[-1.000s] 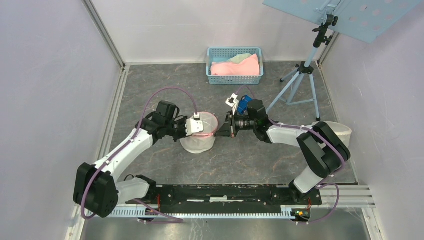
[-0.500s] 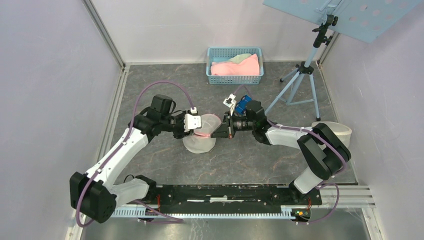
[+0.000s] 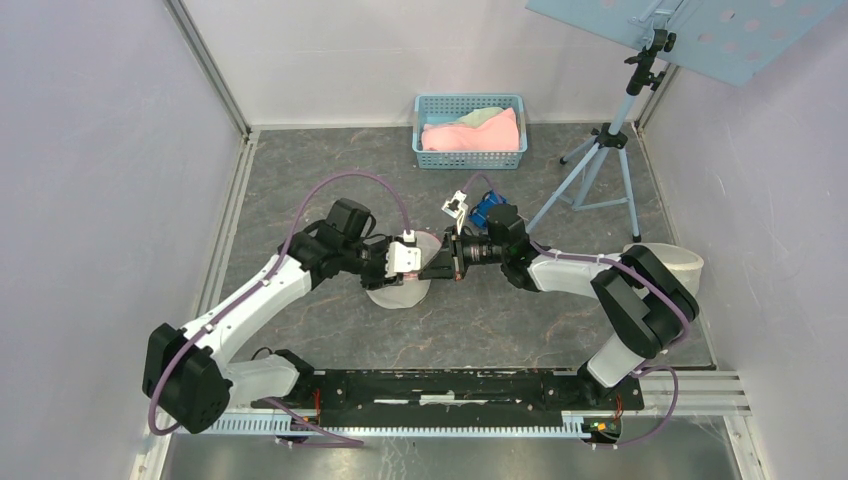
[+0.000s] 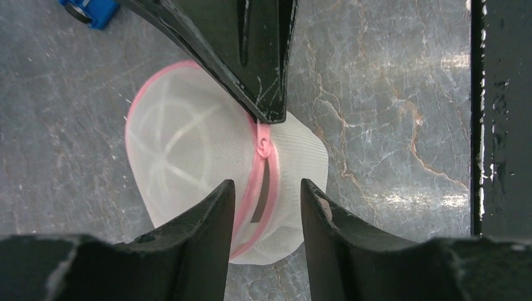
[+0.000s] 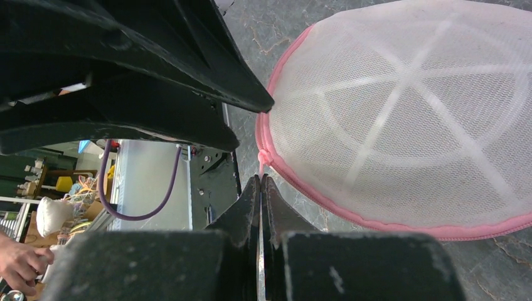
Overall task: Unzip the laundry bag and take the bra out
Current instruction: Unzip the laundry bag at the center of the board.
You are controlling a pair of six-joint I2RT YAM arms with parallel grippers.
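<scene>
A dark grey, marble-veined table (image 3: 500,320) carries a white mesh laundry bag (image 3: 400,293) with pink trim near its middle. Beyond the bag, at the far edge, stands a blue basket (image 3: 470,159). A small blue object (image 3: 484,213) lies just right of the bag, and a tripod (image 3: 600,165) stands farther right.

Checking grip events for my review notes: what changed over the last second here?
The left gripper opened, letting go of the laundry bag, and shifted right toward the zipper pull. The right gripper edged left, staying shut on that pull. The basket and tripod stayed put.
</scene>
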